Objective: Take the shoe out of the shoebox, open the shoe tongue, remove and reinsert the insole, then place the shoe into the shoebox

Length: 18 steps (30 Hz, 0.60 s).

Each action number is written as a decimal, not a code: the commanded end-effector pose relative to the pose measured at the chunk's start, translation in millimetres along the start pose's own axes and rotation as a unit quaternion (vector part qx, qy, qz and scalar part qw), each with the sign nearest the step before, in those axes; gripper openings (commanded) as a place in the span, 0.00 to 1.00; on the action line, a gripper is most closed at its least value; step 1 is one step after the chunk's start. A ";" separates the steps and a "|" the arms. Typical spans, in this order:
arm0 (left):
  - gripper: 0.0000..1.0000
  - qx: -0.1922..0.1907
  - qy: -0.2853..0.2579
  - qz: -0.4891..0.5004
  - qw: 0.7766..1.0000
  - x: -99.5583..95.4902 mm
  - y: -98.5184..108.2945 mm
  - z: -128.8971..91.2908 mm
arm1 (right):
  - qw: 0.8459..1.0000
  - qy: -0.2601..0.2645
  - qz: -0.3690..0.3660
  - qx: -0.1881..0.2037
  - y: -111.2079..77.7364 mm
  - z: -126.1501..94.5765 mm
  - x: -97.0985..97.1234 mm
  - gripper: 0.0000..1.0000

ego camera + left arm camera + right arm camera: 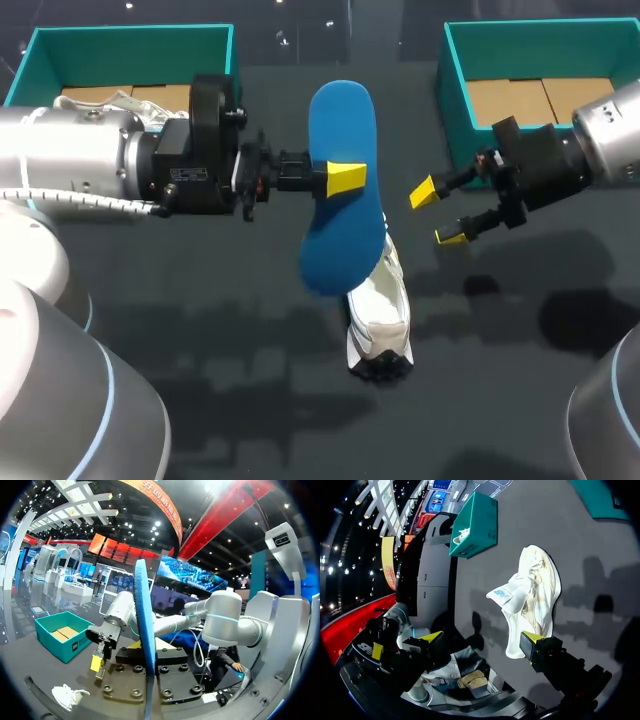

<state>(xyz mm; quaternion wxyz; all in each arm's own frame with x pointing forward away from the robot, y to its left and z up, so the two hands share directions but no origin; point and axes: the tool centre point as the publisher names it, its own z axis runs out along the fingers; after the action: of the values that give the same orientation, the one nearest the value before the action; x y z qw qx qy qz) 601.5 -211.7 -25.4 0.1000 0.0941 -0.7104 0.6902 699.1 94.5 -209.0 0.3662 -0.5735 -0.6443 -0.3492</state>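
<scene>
One blue insole (340, 190) hangs in the air, clamped in the left gripper (345, 178). One yellow tip lies on its upper face, and in the left wrist view the insole (143, 630) stands edge-on between the fingers. Its lower end overlaps the one white shoe (380, 320), which lies on the dark table (200, 330), outside both boxes. The right gripper (437, 213) hovers just beside the insole with its two yellow tips apart and nothing between them. In its own wrist view the right gripper (482, 637) is above the shoe (532, 600). Two teal shoeboxes sit at the table's far edge: the left shoebox (130, 45) and the right shoebox (455, 80).
</scene>
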 end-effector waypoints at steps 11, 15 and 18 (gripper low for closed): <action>0.00 -0.023 -0.041 0.335 0.941 -44.8 -25.9 2.8 | 1.000 0.011 -0.001 0.000 5.3 2.1 3.9 1.00; 0.00 -0.024 -0.025 0.432 0.901 -64.3 -19.4 3.2 | 0.999 0.040 0.015 -0.004 14.7 -4.1 14.1 1.00; 0.00 -0.037 -0.024 0.481 0.876 -75.7 -15.5 5.2 | 0.998 0.066 0.017 -0.002 21.5 -9.8 23.8 1.00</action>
<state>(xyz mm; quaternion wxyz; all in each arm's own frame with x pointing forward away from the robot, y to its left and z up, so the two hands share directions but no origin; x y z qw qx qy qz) 661.7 -203.3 -25.7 -0.1404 -0.0976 -0.7260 0.6661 713.8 100.4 -183.2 0.4063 -0.5643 -0.6100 -0.3799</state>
